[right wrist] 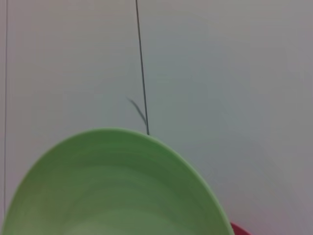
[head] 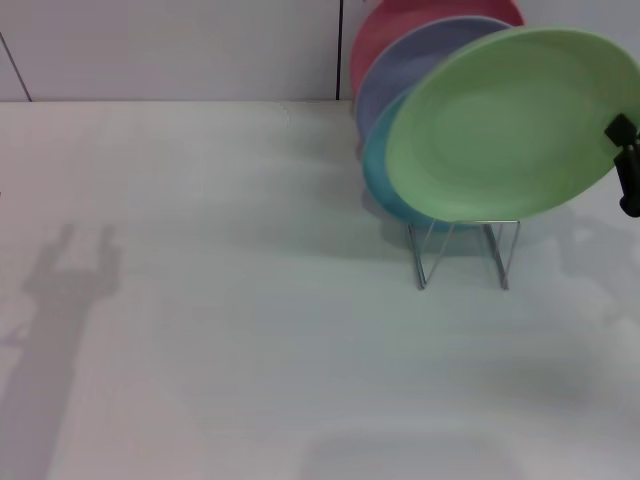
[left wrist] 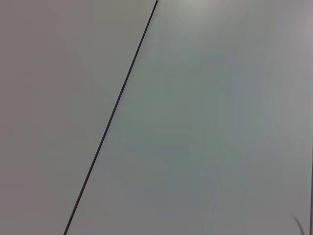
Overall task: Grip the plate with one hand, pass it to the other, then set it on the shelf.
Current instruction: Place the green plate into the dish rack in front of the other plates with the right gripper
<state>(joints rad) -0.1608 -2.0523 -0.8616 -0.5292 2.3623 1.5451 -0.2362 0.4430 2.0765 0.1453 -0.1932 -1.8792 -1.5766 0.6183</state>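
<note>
While the right gripper [head: 626,168] held the green plate [head: 510,125] by its rim at the edge of the head view, the plate hung tilted in the air just above the rack [head: 465,252]. Its fingers looked clamped on that rim, though only a small black part showed. Beyond the held plate stood a blue plate [head: 380,180], a lavender plate [head: 410,65] and a red plate [head: 400,25], all upright in the rack.

Judging from this, the grip and the handover seemed done, and only the setting down remained. The front slot, directly below the plate, looked free.

Room was tight on the far side, where the blue plate stood close to the green one; a careless descent might knock it. On the near side and away from the gripper across the table [head: 200,330], the space lay open. The left gripper was out of sight; its wrist view showed only bare surface.
</note>
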